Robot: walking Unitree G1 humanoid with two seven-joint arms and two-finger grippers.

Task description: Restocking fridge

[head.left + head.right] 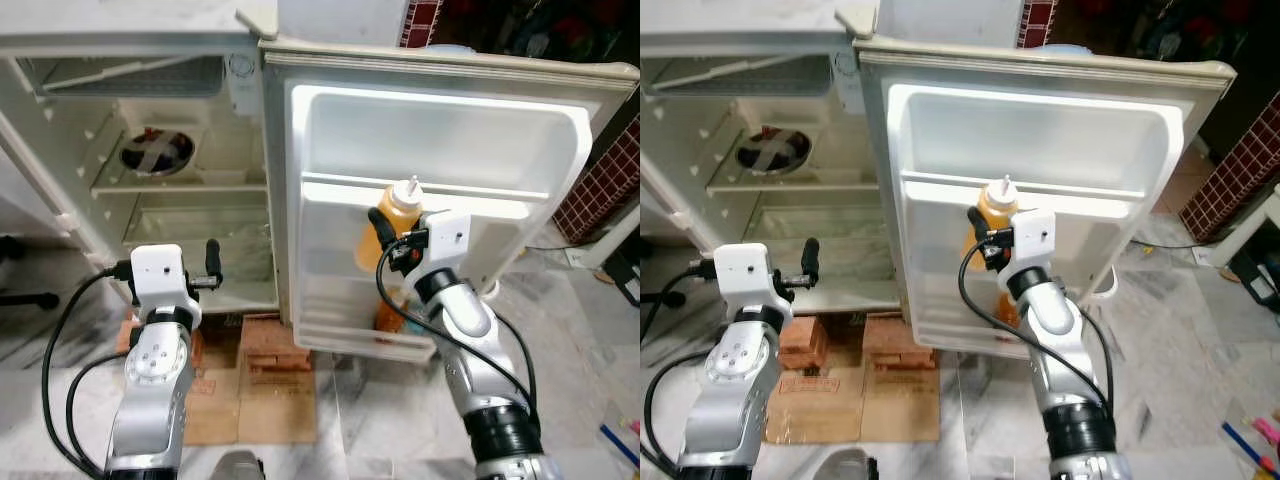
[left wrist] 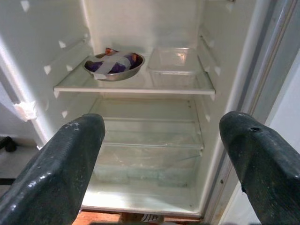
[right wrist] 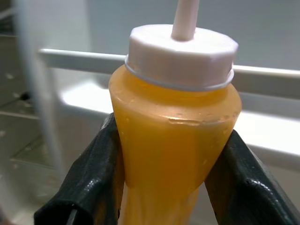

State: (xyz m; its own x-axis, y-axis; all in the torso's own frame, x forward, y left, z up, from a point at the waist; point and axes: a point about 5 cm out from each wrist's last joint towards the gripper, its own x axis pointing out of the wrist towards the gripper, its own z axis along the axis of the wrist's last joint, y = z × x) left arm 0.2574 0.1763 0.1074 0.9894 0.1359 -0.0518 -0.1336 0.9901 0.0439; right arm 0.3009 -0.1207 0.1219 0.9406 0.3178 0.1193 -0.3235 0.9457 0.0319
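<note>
Right gripper (image 1: pixel 385 240) clamped on sauce bottle (image 1: pixel 392 225) — held upright at fridge door (image 1: pixel 440 130) shelf rail. Step: placing bottle. Next, approx: lower behind rail, release. Left gripper (image 2: pixel 164 159) spread wide, empty — facing fridge interior.

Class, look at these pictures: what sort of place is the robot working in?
Probably a home kitchen: an open fridge propped on bricks, a marble-like floor, and the right end effector holding a yellow squeeze bottle at the door shelf.
</note>
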